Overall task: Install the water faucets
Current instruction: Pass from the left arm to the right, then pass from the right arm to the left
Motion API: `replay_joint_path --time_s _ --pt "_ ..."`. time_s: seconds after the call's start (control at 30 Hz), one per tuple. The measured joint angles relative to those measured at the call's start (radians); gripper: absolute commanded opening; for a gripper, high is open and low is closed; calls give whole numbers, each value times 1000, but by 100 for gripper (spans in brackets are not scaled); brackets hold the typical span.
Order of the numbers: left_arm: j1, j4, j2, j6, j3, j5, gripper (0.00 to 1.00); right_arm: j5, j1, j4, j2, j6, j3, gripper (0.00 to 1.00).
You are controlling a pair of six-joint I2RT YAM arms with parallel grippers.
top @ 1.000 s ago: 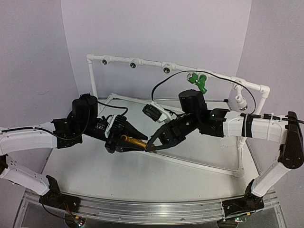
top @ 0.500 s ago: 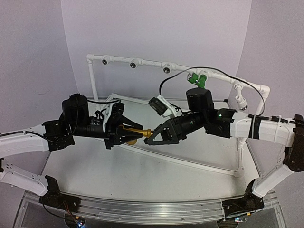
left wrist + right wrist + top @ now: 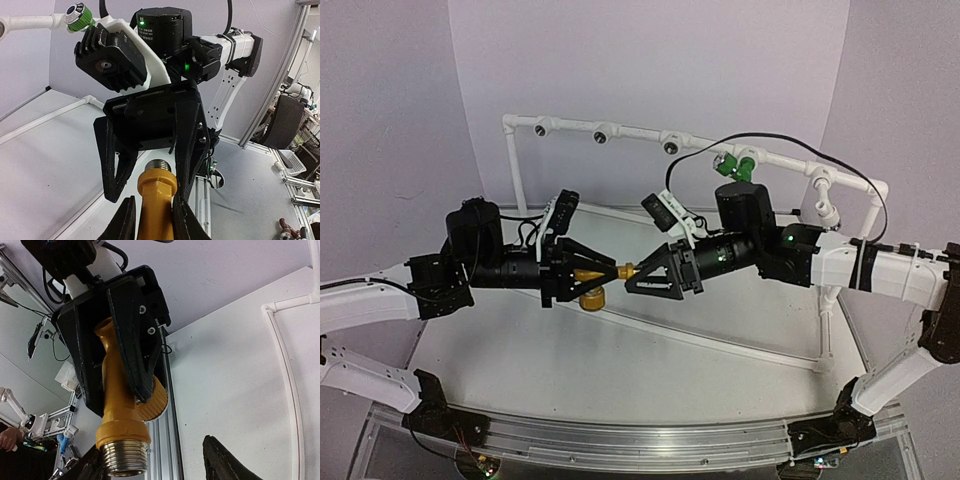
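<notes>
The yellow-orange water faucet (image 3: 590, 292) hangs level above the table, and my left gripper (image 3: 606, 270) is shut on its body. Its threaded metal end (image 3: 160, 165) points at my right gripper (image 3: 636, 276), which is open, its fingers (image 3: 188, 145) straddling that end. In the right wrist view the faucet (image 3: 116, 405) sits by my left-hand finger, while the other finger (image 3: 225, 462) stands well apart from it. The green faucet (image 3: 737, 165) sits on the white pipe frame's top bar (image 3: 630, 131), also seen in the left wrist view (image 3: 78, 16).
The pipe frame carries three dark round sockets (image 3: 601, 133) along its top bar and another fitting (image 3: 827, 212) at its right post. A white pipe (image 3: 287, 370) lies along the table. An aluminium rail (image 3: 165, 440) marks the table's edge.
Both grippers have risen from low over the table. The left one has swung the yellow faucet level. The right gripper, earlier closed at the faucet's end, has opened and now faces it head-on.
</notes>
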Motion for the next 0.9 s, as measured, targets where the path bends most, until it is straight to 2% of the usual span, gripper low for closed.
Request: replay_joint_path --time_s 0.17,0.2,0.27,0.33,0.37,0.4,0.43,0.53,0.6,0.73,0.9 --pt "1 0 20 -25 0 14 0 -17 0 11 2 3 0 50" --pt "1 0 26 -27 0 18 0 -22 0 15 2 4 0 45" --pt "1 0 36 -30 0 24 0 -35 0 26 2 10 0 29" --pt "1 -1 47 -31 0 32 0 -48 0 40 3 15 0 6" --pt "1 -2 49 -32 1 37 0 -52 -2 42 3 23 0 0" --pt "1 -5 49 -33 1 41 0 -58 -5 43 3 27 0 0" --pt "2 -6 49 -34 2 44 9 -65 -6 47 3 28 0 0" --pt "4 -6 49 -37 4 54 45 -72 -8 61 3 45 -2 0" --pt "7 -7 49 -48 7 63 59 -69 -7 87 0 56 -14 0" --pt "8 -7 49 -57 8 103 64 -49 -5 140 -28 81 -60 0" --pt "9 -7 49 -70 8 127 58 -45 -5 182 -48 104 -70 0"
